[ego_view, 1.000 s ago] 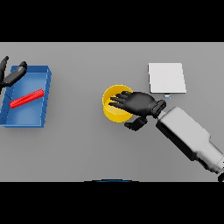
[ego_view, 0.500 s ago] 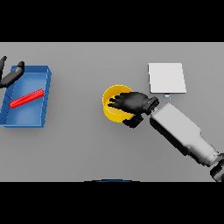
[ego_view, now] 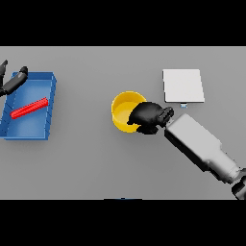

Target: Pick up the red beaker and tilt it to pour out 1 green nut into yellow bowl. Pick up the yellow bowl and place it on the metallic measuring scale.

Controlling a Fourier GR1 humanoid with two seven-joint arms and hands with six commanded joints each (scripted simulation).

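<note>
The yellow bowl [ego_view: 124,109] stands at the middle of the grey table. My right hand [ego_view: 148,116] covers its right rim, fingers curled over the edge and thumb below it, gripping the bowl. The metallic measuring scale [ego_view: 182,85], a pale square plate, lies to the upper right of the bowl, apart from it. A red beaker [ego_view: 30,107] lies on its side inside a blue tray [ego_view: 50,111] at the far left. My left hand [ego_view: 12,82] shows at the left edge, over the tray's upper left corner, fingers spread. No green nut is visible.
The blue tray takes up the table's left side. My right forearm [ego_view: 199,146] runs from the lower right corner up to the bowl, passing below the scale.
My right hand has moved slightly to the left over the bowl and closed on its right rim. My left hand has slid further toward the left edge.
</note>
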